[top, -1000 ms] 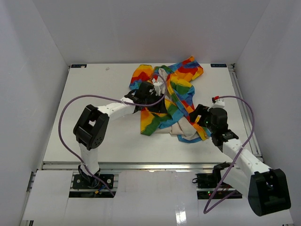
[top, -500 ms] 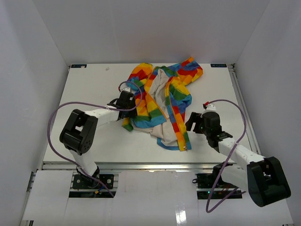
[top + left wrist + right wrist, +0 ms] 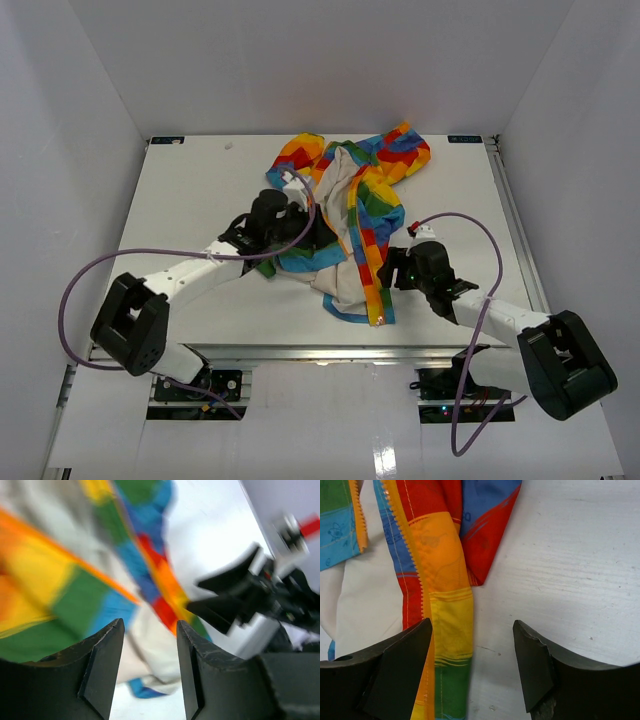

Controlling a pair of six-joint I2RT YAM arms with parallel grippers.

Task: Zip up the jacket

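We find the left end effector (image 3: 150, 628) released, jaws apart and empty, above the left panel of the jacket (image 3: 352, 205). The jacket lies unzipped and crumpled mid-worktop (image 3: 190, 180). The right end effector (image 3: 472, 630), likewise released, stands over the right front strip beside the zipper teeth (image 3: 422, 580). Purple cables (image 3: 150, 255) loop nearby.

The left arm (image 3: 190, 275) and right arm (image 3: 500, 318) are built alike: white tube-like links joined by chunky black joint housings (image 3: 130, 335). Each trails a long, looping purple cable (image 3: 455, 214). A small red tab (image 3: 414, 227) sits at the right wrist. The left claw (image 3: 150, 625) and right claw (image 3: 472, 625) have matte black, wedge-shaped fingers (image 3: 400, 670) with scuffed, slightly chipped edges.
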